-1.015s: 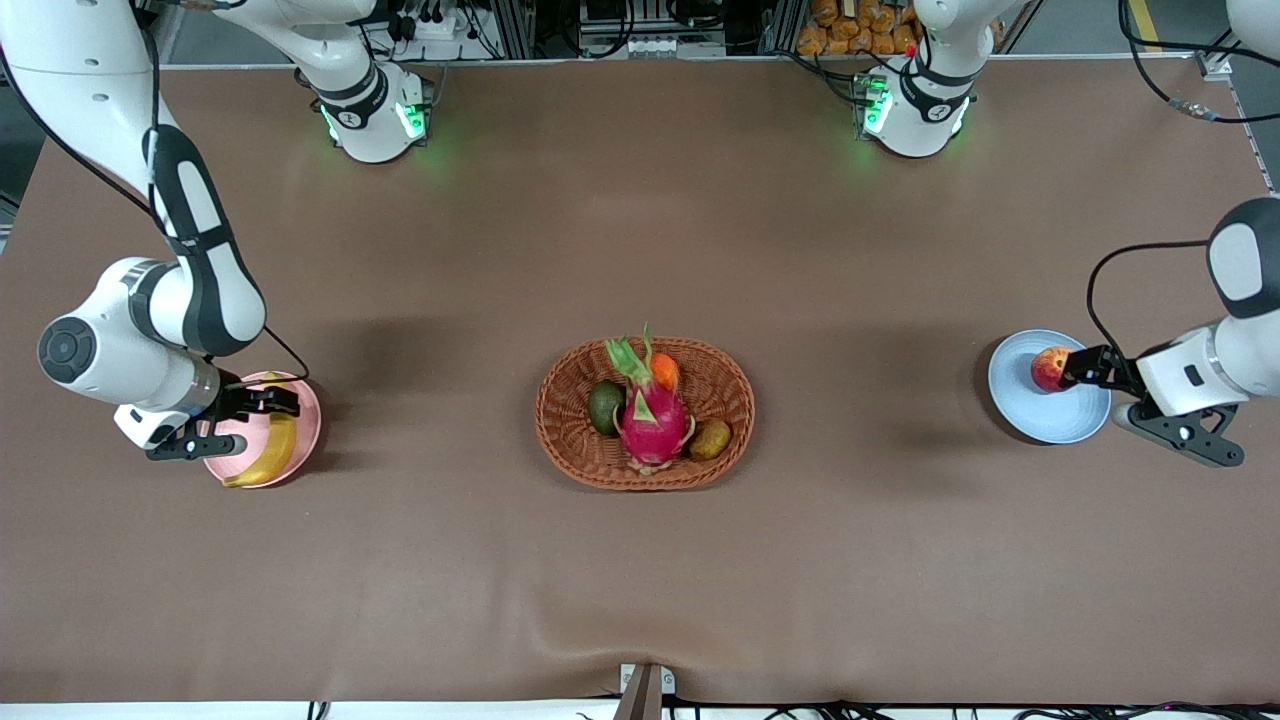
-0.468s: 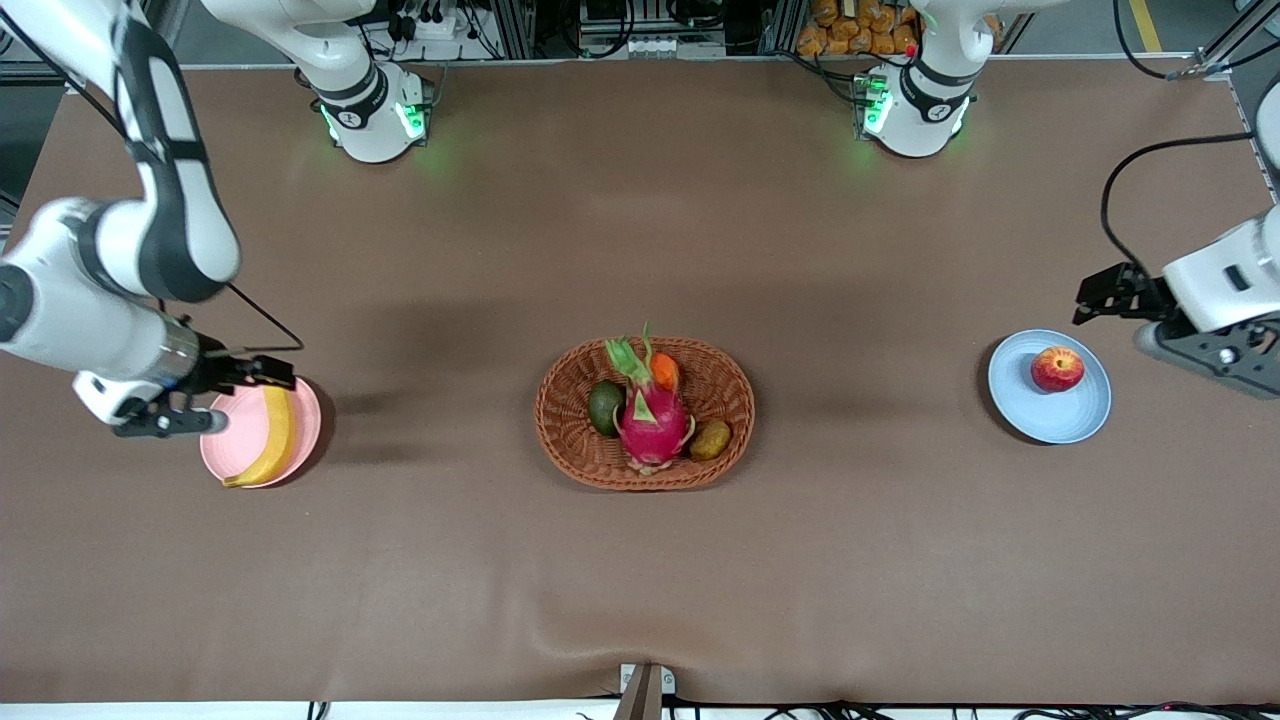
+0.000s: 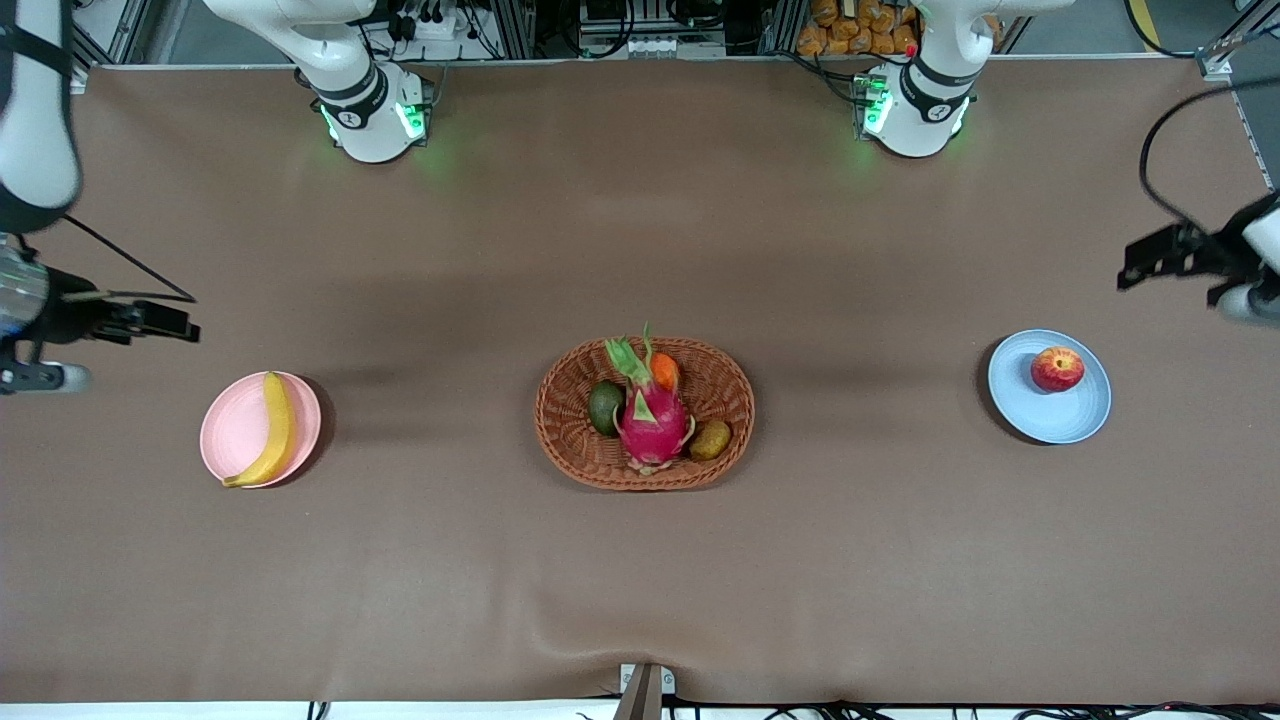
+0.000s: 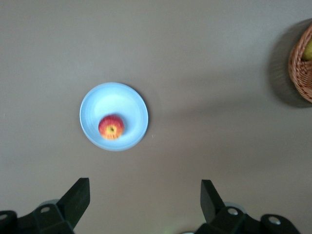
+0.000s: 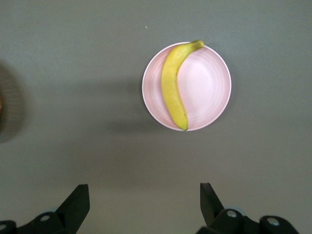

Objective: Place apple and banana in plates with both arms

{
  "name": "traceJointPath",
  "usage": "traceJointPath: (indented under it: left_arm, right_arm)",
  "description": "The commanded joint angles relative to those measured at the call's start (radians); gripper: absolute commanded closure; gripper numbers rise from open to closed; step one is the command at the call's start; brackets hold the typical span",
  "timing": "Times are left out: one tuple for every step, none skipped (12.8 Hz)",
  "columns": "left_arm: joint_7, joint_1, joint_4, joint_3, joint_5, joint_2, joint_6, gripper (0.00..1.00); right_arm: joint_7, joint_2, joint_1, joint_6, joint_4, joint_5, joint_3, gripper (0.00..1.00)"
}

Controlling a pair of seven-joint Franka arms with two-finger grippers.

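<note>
The red apple (image 3: 1057,369) lies in the light blue plate (image 3: 1040,415) at the left arm's end of the table; both also show in the left wrist view, the apple (image 4: 111,127) in the plate (image 4: 129,105). The yellow banana (image 3: 268,428) lies in the pale pink plate (image 3: 230,435) at the right arm's end; the right wrist view shows the banana (image 5: 174,85) in the plate (image 5: 209,87). My left gripper (image 3: 1150,262) is open and empty, raised over bare table beside the blue plate. My right gripper (image 3: 165,322) is open and empty, raised over bare table beside the pink plate.
An oval brown wicker basket (image 3: 570,440) stands mid-table holding a magenta dragon fruit (image 3: 652,420), a small orange fruit (image 3: 665,371) and two dark green-brown fruits. Its edge shows in the left wrist view (image 4: 300,68). The brown tablecloth runs to the table's edges.
Both grippers have let go of their fruit, risen from the plates and drawn back toward the table's ends. The apple and banana stay in their plates.
</note>
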Motion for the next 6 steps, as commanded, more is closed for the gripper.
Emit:
traceJointPath:
  left_arm:
    - [-0.039,-0.012,-0.028,0.015,0.001,-0.134,-0.098,0.0]
    - [-0.05,-0.01,-0.033,0.017,0.004,-0.159,-0.111,0.0]
    - [-0.053,0.0,-0.037,0.017,0.013,-0.171,-0.114,0.0]
    - [-0.053,0.01,-0.031,0.017,0.017,-0.17,-0.112,0.0]
    - [-0.053,0.022,-0.033,0.017,0.018,-0.173,-0.114,0.0]
    - [-0.053,0.025,-0.036,0.017,0.018,-0.171,-0.114,0.0]
  right_arm:
    - [0.048,-0.007,-0.015,-0.129,0.105,-0.019,0.021,0.0]
    - [0.082,-0.04,-0.018,-0.152,0.108,-0.017,0.038,0.0]
    - [0.105,-0.077,-0.036,-0.159,0.103,-0.019,0.08,0.0]
    - [0.116,-0.1,-0.076,-0.177,0.103,-0.031,0.126,0.0]
    - [0.118,-0.126,-0.099,-0.192,0.103,-0.045,0.16,0.0]
    - [0.121,-0.149,-0.1,-0.206,0.1,-0.054,0.168,0.0]
